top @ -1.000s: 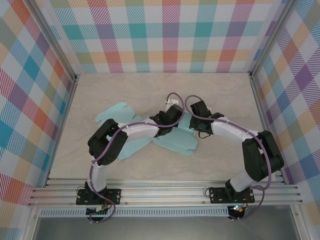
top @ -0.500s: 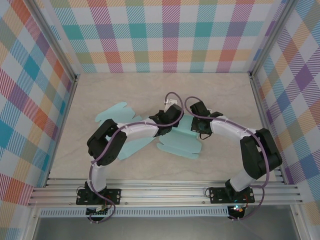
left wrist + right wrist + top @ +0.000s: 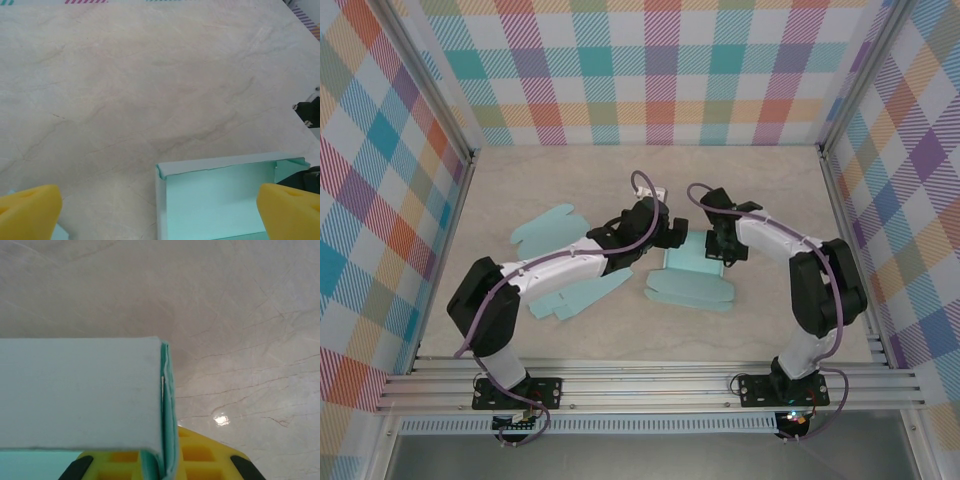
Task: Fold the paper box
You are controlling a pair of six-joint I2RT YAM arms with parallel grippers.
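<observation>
Only right gripper (image 3: 162,466) on paper box (image 3: 692,278) wall

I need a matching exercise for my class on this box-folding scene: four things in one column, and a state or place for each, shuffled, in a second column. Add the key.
Column one
1. left gripper
2. right gripper
3. paper box
4. flat cutout

Column two
A. lies unfolded, left of the box
B. clamped on a box wall
C. wide open, holding nothing
D. partly folded, with raised walls

Pairs: 1-C, 2-B, 3-D, 4-A
</observation>
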